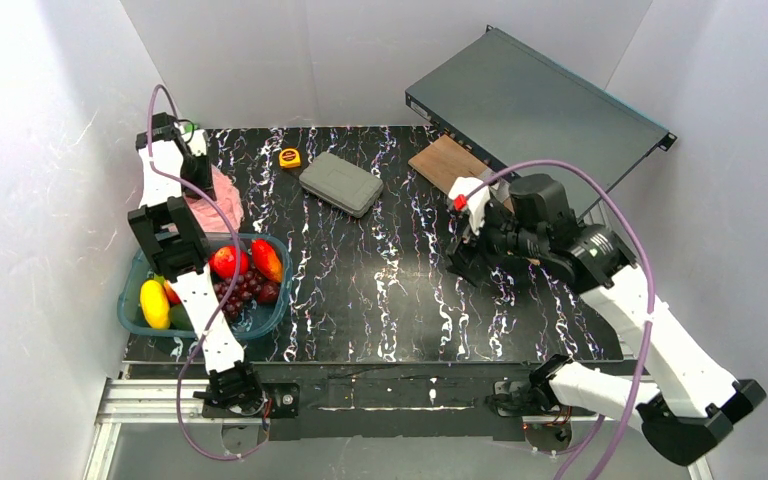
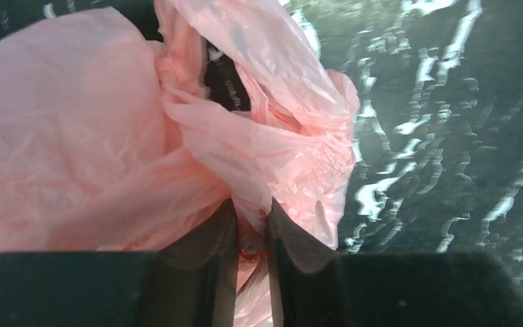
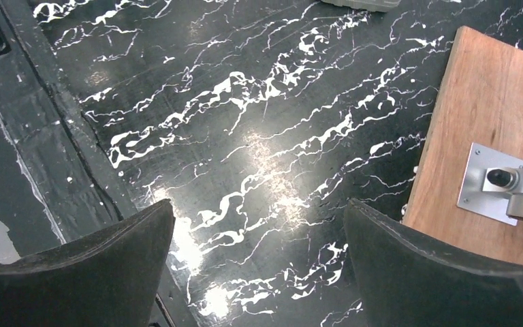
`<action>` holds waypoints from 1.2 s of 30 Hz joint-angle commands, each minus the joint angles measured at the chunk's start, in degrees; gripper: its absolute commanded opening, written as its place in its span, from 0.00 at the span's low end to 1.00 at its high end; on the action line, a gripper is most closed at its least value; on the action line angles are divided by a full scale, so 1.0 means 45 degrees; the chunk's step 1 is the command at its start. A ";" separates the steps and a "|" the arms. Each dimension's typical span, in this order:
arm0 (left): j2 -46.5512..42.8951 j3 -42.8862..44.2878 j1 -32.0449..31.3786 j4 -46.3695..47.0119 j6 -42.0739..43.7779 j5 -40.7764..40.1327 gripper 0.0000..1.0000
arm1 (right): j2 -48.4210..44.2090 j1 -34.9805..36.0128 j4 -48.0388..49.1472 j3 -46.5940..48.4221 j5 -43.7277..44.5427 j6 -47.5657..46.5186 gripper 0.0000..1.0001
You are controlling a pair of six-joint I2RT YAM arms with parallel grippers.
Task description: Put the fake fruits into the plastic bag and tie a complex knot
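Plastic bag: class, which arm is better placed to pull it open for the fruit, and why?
Left. The left gripper pinches a fold of the pink bag, lying beside the tub of fruit. The right gripper hangs open over the table, far from both.

Right end effector (image 3: 259, 208) gapes over marbled table (image 3: 245, 102), beside wooden board (image 3: 497, 102).

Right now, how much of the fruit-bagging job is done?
Barely started. Done: nothing yet; the fake fruits sit in the teal tub. In hand: the left hand pinches a fold of the plastic bag, while the right hand hangs open over the table. Left: all fruits into the bag, then tying it up.
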 commanded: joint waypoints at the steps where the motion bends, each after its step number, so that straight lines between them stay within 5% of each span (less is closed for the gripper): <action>1: -0.1829 -0.0135 -0.0104 -0.0179 -0.0219 0.2999 0.07 | -0.1352 0.0083 0.2170 -0.1109 -0.0818 0.0260 1.00; 2: -0.2345 -0.0318 -0.0123 -0.0105 -0.0382 0.3568 0.00 | -0.1530 0.0087 0.2297 -0.1293 -0.0919 0.0320 1.00; 9: -0.6292 -0.1842 -0.0543 0.0069 -0.2416 0.8139 0.00 | -0.1947 0.0151 0.3477 -0.1758 -0.1436 0.0910 1.00; 14: -0.9508 -0.5096 -0.2162 0.1777 -0.5073 1.0884 0.00 | -0.1927 0.0413 0.5403 -0.1789 -0.1821 0.1691 1.00; 22: -1.3699 -1.1085 -0.6356 0.9061 -1.0732 1.1748 0.00 | -0.0451 0.2020 0.8106 -0.1192 -0.1704 0.3639 1.00; 27: -1.3666 -1.2182 -0.7507 1.2739 -1.3536 1.2638 0.00 | 0.0929 0.2685 0.8904 -0.1133 -0.1614 0.6267 1.00; 32: -1.3645 -1.2069 -0.8489 1.3214 -1.3504 1.2703 0.00 | 0.1923 0.2791 1.0279 -0.1203 -0.1765 0.7705 1.00; 34: -1.3629 -1.2244 -0.8586 1.4143 -1.4250 1.2975 0.00 | 0.2195 0.2791 1.0231 -0.1138 -0.1775 0.7557 0.78; 36: -1.3637 -1.2275 -0.8271 1.4668 -1.4928 1.3215 0.00 | 0.2142 0.2776 0.9771 -0.1313 -0.1707 0.6941 0.39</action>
